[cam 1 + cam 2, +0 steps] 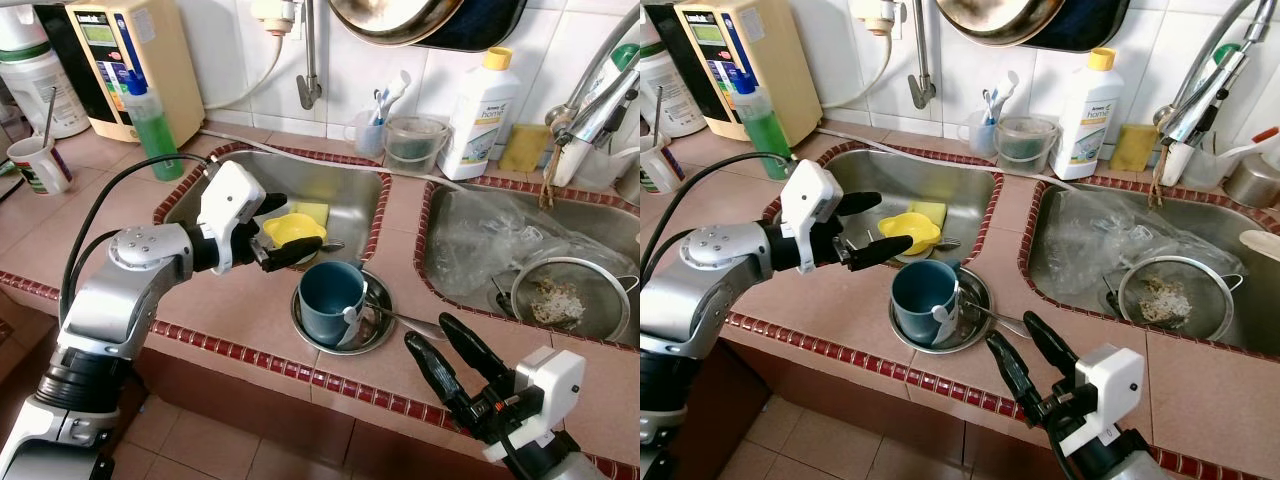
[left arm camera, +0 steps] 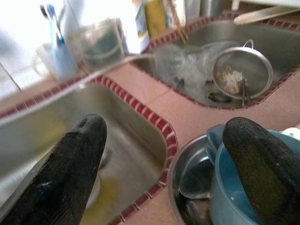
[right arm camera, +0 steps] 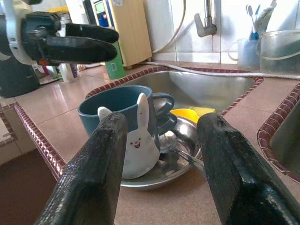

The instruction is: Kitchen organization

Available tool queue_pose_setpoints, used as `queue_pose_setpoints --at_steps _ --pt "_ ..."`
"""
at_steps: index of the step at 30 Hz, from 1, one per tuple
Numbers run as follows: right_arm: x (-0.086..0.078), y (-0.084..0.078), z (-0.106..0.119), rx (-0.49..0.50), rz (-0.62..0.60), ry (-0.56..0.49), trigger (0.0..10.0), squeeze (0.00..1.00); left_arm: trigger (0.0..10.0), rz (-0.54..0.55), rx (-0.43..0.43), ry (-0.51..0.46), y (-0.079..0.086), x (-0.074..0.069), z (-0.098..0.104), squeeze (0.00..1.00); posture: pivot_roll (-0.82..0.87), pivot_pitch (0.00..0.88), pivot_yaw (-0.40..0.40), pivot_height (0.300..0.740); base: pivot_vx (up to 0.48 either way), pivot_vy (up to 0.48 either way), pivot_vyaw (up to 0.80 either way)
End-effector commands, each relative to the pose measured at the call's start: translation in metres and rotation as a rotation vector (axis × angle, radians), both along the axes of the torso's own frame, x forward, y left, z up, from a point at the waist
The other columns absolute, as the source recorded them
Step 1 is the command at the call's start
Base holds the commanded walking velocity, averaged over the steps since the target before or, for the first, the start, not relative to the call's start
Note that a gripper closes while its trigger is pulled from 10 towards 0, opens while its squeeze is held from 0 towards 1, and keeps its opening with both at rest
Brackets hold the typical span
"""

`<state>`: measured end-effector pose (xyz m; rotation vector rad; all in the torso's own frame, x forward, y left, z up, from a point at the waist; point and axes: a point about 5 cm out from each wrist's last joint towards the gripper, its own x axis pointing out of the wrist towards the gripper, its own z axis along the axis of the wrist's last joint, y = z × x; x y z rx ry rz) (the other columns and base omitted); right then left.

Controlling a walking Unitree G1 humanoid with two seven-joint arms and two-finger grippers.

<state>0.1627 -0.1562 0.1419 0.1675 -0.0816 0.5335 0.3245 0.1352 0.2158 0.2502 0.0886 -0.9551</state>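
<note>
Item: dark-blue ceramic mug with a white rabbit figure [image 1: 331, 303], upright in a shallow steel bowl [image 1: 372, 335] on the tiled counter between two sinks, nearer my left gripper [image 1: 283, 232], fingers parted; my right gripper [image 1: 448, 356], also spread, faces it.
</note>
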Motion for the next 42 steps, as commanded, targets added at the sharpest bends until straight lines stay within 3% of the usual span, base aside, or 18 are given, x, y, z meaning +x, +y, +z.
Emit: queue_pose_setpoints --at_steps 1,15,22,32,42 --pt "-0.002 0.003 0.003 0.002 0.014 -0.006 10.0 0.0 10.0 0.001 0.014 0.018 -0.004 0.0 0.003 0.0 -0.2 0.083 0.06 0.74 0.0 0.0 0.0" --pt "-0.004 0.001 0.0 -0.022 0.023 0.019 10.0 0.0 10.0 -0.1 0.09 0.136 -0.012 -0.013 -0.005 0.0 -0.2 0.093 0.056 0.74 0.0 0.0 0.0" --pt "-0.005 0.002 -0.002 -0.027 0.03 0.029 10.0 0.0 10.0 -0.088 0.116 0.166 -0.018 -0.013 -0.005 0.0 -0.2 0.095 0.057 0.74 0.0 0.0 0.0" --pt "-0.005 0.004 -0.004 -0.023 0.035 0.04 10.0 0.0 10.0 -0.107 0.073 0.26 -0.033 -0.017 0.003 0.0 -0.2 0.093 0.069 0.74 0.0 0.0 0.0" --pt "-0.006 0.009 -0.006 -0.012 0.03 0.049 10.0 0.0 10.0 -0.032 0.121 0.275 -0.039 -0.012 0.005 0.0 -0.2 0.093 0.081 0.74 0.0 0.0 0.0"
